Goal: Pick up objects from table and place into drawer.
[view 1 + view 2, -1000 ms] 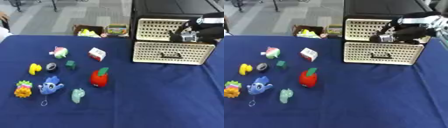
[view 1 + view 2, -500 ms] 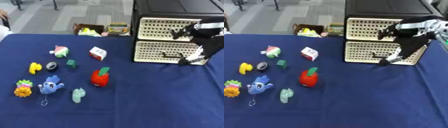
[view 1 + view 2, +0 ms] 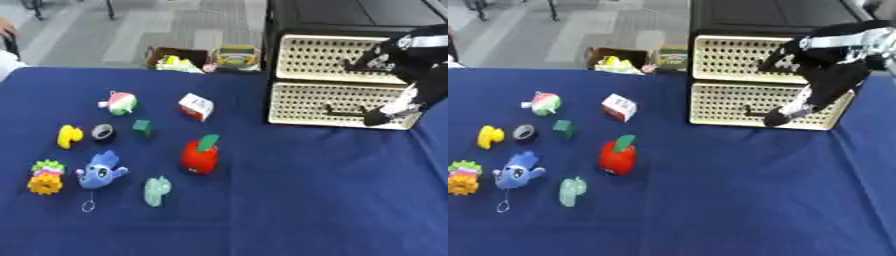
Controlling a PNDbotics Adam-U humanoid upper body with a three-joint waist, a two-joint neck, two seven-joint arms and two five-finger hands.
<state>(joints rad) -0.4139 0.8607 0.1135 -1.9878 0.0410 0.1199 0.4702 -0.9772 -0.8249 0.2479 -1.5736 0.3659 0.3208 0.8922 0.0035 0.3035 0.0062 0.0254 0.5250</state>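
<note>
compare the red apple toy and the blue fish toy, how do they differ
The red apple toy stands upright mid-table with a green leaf on top; the blue fish toy lies flat nearer the left edge. The apple toy is rounder and bulkier; the fish toy is flatter, with a thin cord and ring trailing below it. Both sit on the blue cloth, untouched by any hand.

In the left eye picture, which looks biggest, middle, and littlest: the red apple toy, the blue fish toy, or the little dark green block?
1. Red apple toy, biggest.
2. Blue fish toy, slightly smaller and nearer the camera, so this is unsure.
3. Dark green block, clearly smallest.
</note>
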